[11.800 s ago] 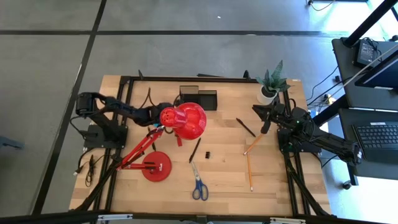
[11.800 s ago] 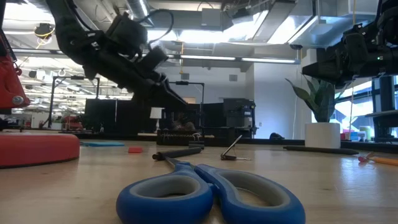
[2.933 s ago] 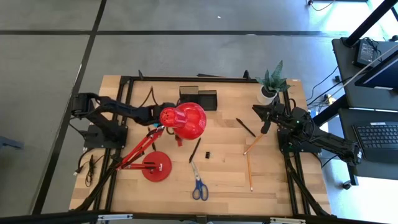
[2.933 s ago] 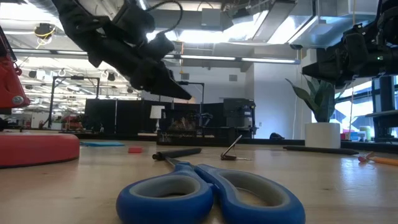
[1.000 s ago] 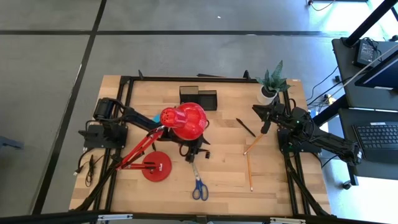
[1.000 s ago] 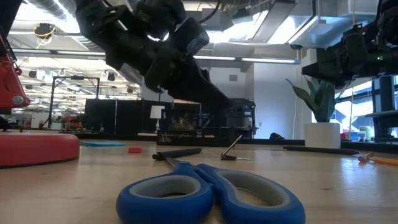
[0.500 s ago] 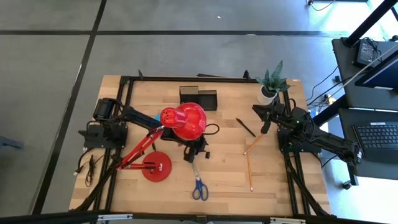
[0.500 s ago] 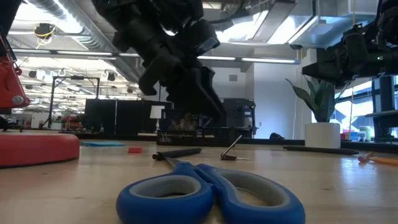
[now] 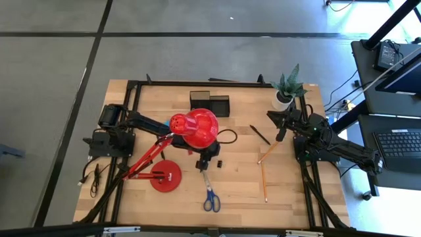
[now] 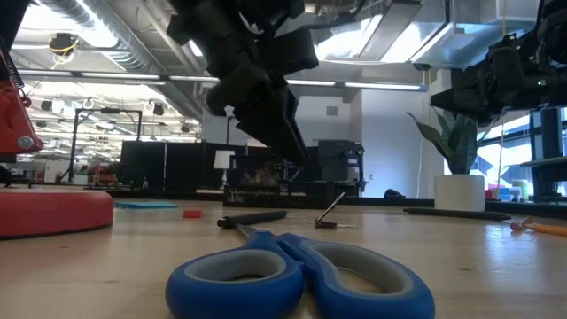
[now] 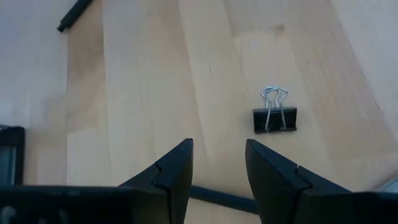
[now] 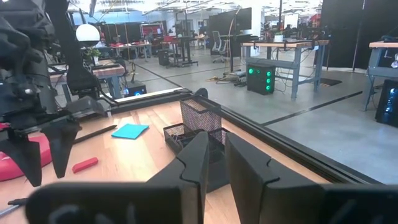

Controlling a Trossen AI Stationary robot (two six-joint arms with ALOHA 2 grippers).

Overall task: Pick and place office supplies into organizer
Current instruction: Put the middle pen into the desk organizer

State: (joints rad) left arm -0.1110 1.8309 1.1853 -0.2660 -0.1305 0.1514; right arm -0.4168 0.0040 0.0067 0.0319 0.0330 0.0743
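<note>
Left gripper: the left gripper [image 11: 217, 168] is held low over the middle of the table [image 9: 237, 191], its fingers spread apart and empty; a black pen [image 11: 221, 200] is seen on the wood right below the gap, so a grasp on it is judged to be the step in hand.
Binder clip: a small black binder clip [image 11: 275, 116] is seen just beyond the fingertips, apart from them and untouched.
Right gripper: the right gripper [image 12: 213, 163] is parked at the right side of the table, near the potted plant [image 9: 286, 89]; its fingers are drawn close together with nothing between them.
Organizer: the black organizer [image 9: 210, 103] is placed at the far edge, near the middle; whether anything lies inside cannot be told.
Progress: almost all of the work is judged to be left, since every visible item lies loose on the wood.
Left to do: the blue-handled scissors [image 9: 210, 194] at the near side, two pencils [image 9: 264, 172] at the right, and a second black pen [image 9: 259, 134] beside them are not yet gathered.
Obstacles: the red lamp [image 9: 195, 128] is hung over the left arm's path between the pen and the organizer, and its head hides part of the arm from above; its round base [image 9: 165, 176] is set to the near left.
Other things: a small red piece [image 12: 84, 164] and a blue sheet [image 12: 129, 130] are lying near the organizer.
</note>
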